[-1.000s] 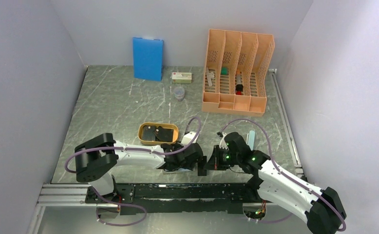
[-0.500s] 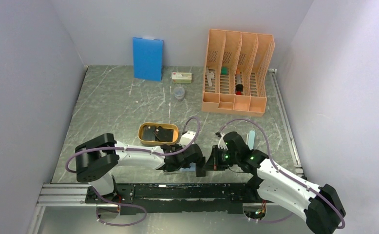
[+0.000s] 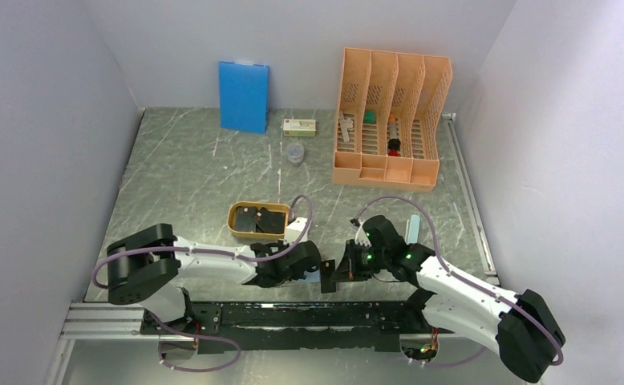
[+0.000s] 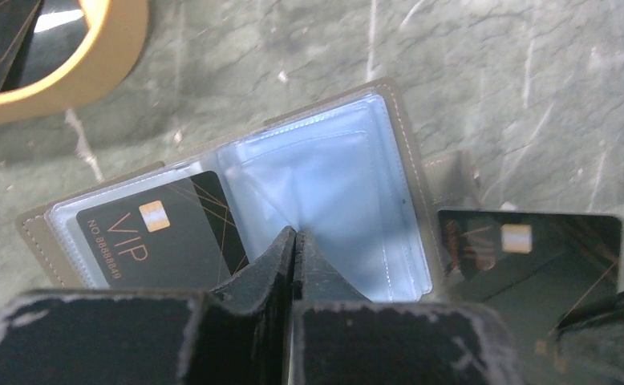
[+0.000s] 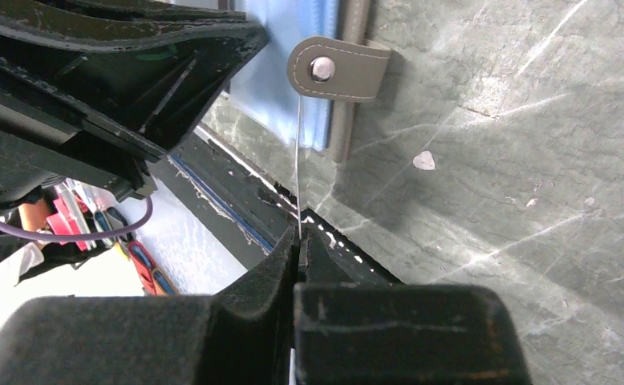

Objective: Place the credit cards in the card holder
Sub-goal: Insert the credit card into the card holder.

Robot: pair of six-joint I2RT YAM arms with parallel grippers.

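Note:
The card holder lies open on the marble table, pale blue pockets up, near the front edge. One black VIP credit card sits in its left pocket. My left gripper is shut, its tips pinching the blue pocket film at the holder's middle. My right gripper is shut on a second credit card, seen edge-on and standing upright just right of the holder. That card shows beside the holder's right edge. The holder's snap tab lies just beyond the card.
An orange oval tray with more black cards sits just behind the left gripper. Far back stand a blue board, a small box, a clear cup and an orange file rack.
My left gripper has closed from open onto the holder's pocket film, and its arm has shifted left and nearer. The right gripper has edged left with its card.

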